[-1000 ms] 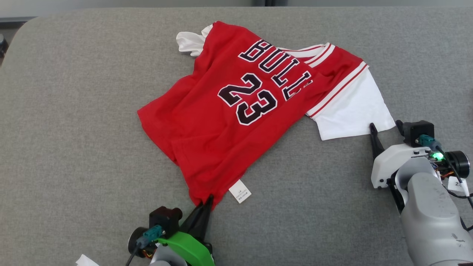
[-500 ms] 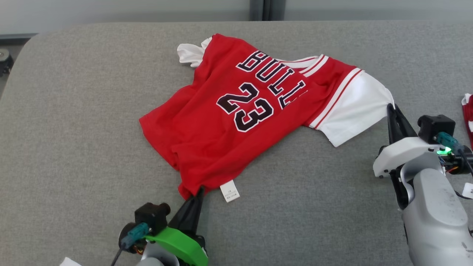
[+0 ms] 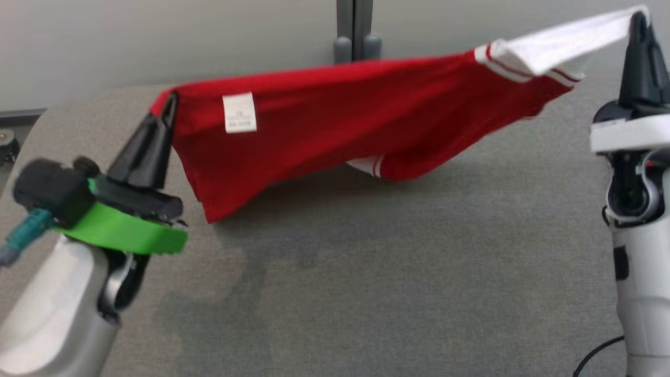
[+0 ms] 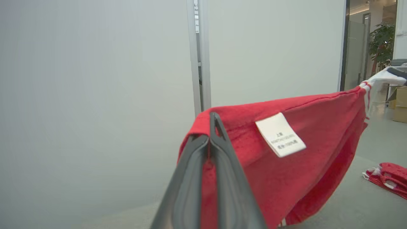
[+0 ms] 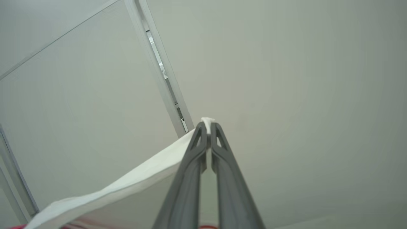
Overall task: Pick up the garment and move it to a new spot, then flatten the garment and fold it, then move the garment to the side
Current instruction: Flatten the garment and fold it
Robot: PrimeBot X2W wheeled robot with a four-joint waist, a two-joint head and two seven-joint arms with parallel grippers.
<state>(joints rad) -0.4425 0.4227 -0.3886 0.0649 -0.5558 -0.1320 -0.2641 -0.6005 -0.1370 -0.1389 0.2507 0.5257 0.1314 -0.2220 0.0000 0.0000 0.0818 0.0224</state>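
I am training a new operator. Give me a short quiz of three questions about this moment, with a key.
1. True or false: the jersey lies flat on the table.
2. Which part does the right claw hold? A) red hem B) white sleeve C) collar
3. Fill in: the left claw is shut on a red ____ of the jersey, near the white label.
Key: 1 false, it hangs stretched between the two claws; 2 B; 3 corner.
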